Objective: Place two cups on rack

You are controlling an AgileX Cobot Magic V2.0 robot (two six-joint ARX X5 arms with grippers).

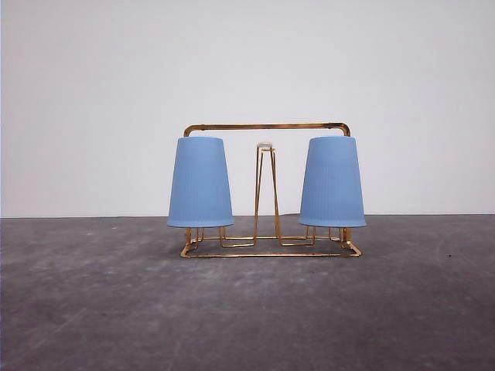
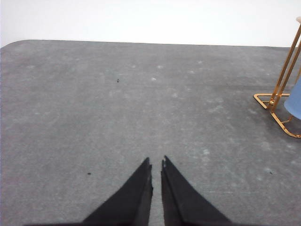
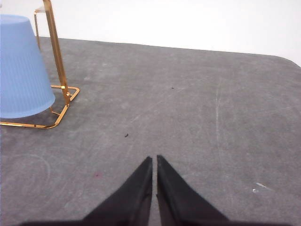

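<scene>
Both cups (image 1: 200,182) (image 1: 332,182) sit inverted on rack (image 1: 267,126). Left gripper (image 2: 156,163) and right gripper (image 3: 154,159) pressed together, empty, well apart from rack.

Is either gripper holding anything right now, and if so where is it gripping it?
Nothing is held. The left gripper and right gripper are both shut on nothing above the table; both cups sit upside down on the rack.
</scene>
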